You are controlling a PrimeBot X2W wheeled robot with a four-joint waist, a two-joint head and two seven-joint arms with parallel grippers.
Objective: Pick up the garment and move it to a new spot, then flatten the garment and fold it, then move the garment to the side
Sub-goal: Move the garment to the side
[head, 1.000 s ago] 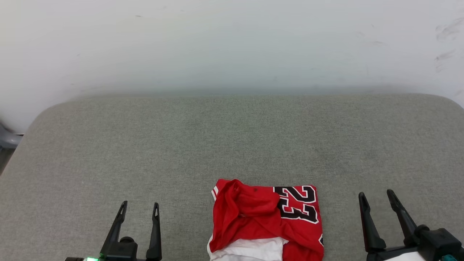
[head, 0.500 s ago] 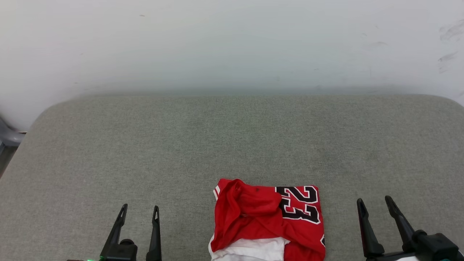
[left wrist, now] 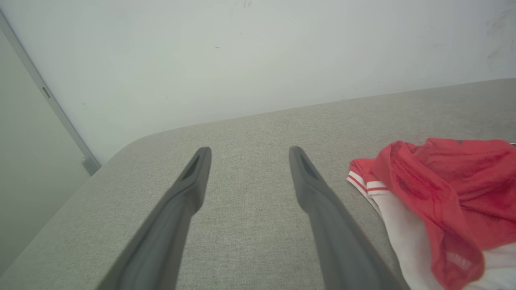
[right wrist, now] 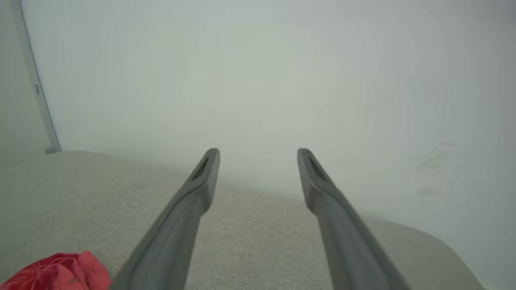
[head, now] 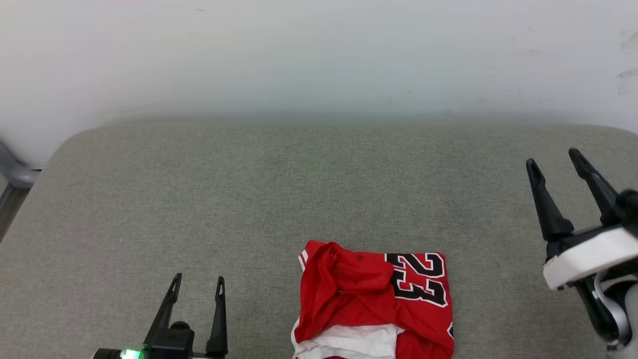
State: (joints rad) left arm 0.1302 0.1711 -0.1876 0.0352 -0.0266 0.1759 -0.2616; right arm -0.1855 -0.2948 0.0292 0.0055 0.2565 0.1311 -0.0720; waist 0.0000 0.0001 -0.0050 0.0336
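The garment (head: 374, 299), a red shirt with a black "23" and a white sleeve, lies in a bunched, roughly folded heap at the near edge of the grey cushion (head: 299, 189). My left gripper (head: 198, 281) hovers open to its left, nothing between its fingers. My right gripper (head: 552, 157) is raised at the far right, open and empty, well away from the cloth. In the left wrist view the garment (left wrist: 439, 201) sits right of my left gripper (left wrist: 249, 150). In the right wrist view a red corner of the garment (right wrist: 60, 274) shows at lower left of my right gripper (right wrist: 258, 152).
A white wall (head: 319, 60) rises directly behind the cushion. A grey frame piece (head: 15, 174) stands past the cushion's left edge. Bare cushion surface stretches behind and to both sides of the shirt.
My right gripper has risen and moved away from me, staying open. The head view has shifted slightly. The garment and my left gripper have stayed put.
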